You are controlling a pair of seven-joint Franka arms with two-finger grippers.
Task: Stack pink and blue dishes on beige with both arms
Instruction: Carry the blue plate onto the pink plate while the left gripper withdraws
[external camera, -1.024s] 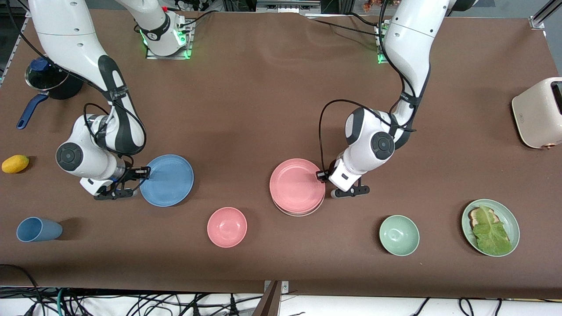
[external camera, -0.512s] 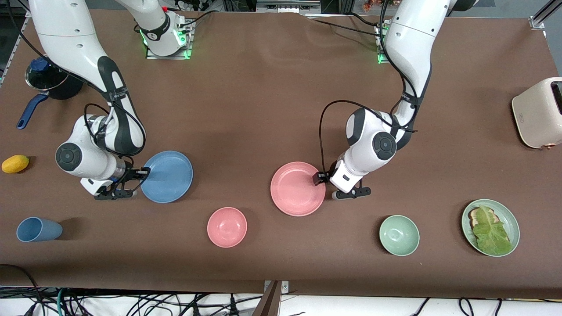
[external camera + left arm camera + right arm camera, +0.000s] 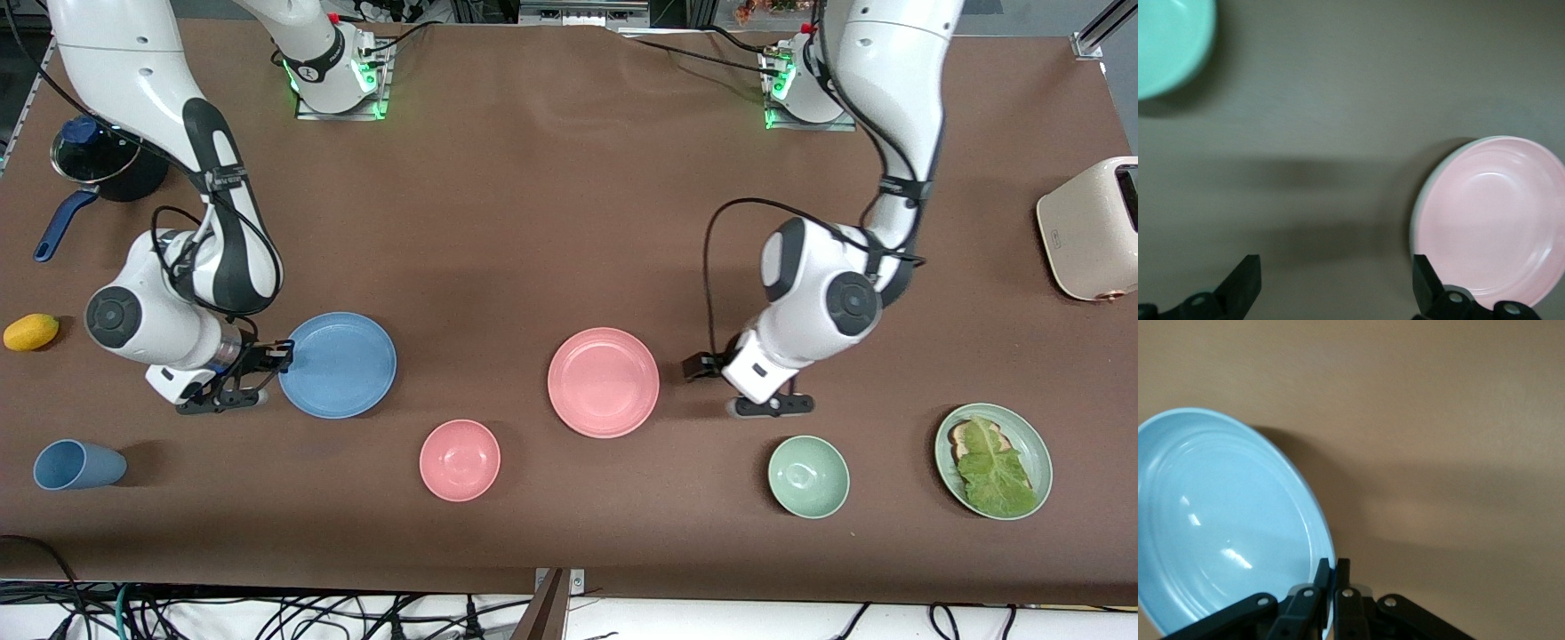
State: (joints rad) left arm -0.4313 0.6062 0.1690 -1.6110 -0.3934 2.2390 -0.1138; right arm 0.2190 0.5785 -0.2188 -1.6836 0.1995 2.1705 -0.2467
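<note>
Black fingers [image 3: 1330,577] of the right gripper [image 3: 283,353] are pinched on the rim of the blue plate [image 3: 338,364], held tilted over the bench [image 3: 533,222] toward the right arm's end. A thin edge grip could let it slip during carrying. The left gripper [image 3: 698,366], fingers [image 3: 1245,283] spread wide and empty, sits just beside the pink plate [image 3: 604,382], which rests on the beige plate [image 3: 1418,207]. Bare bench lies between the plates; the pink bowl [image 3: 460,460] sits nearer the camera and could be clipped.
</note>
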